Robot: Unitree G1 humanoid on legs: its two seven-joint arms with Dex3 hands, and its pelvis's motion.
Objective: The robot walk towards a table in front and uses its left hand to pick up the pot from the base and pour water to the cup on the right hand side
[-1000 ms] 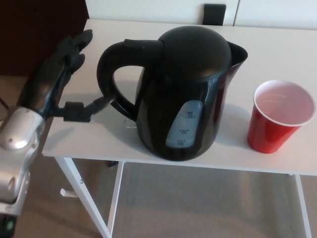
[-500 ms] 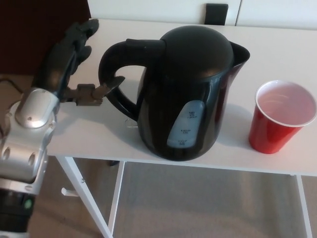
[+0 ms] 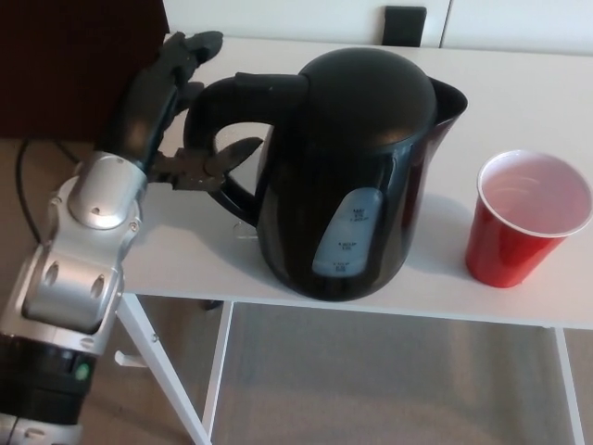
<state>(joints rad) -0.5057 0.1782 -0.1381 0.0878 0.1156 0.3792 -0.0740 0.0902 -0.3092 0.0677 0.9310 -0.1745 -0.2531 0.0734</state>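
I see the pot point(image 3: 357, 176), a black electric kettle, standing upright near the middle of the white table point(image 3: 519, 83). Its spout faces right and its loop handle point(image 3: 218, 130) faces left. A translucent water-level window point(image 3: 345, 232) sits on the near side of the body. I cannot make out the base under the pot.

The red cup point(image 3: 519, 222) stands upright to the right of the pot, near it but apart, close to the table's near edge. Its white interior faces up; I cannot tell whether it holds liquid.

My left hand point(image 3: 171, 111) is at the handle, on the pot's left. The fingers point(image 3: 190, 46) extend along the far side of the handle's outer curve, and the thumb point(image 3: 222, 162) reaches into the handle's opening from the near side. The digits are spread apart and are not closed around the handle. The silver forearm point(image 3: 88, 250) runs down to the lower left corner.

My right hand does not show.

A black object point(image 3: 405, 23) sits at the table's far edge.
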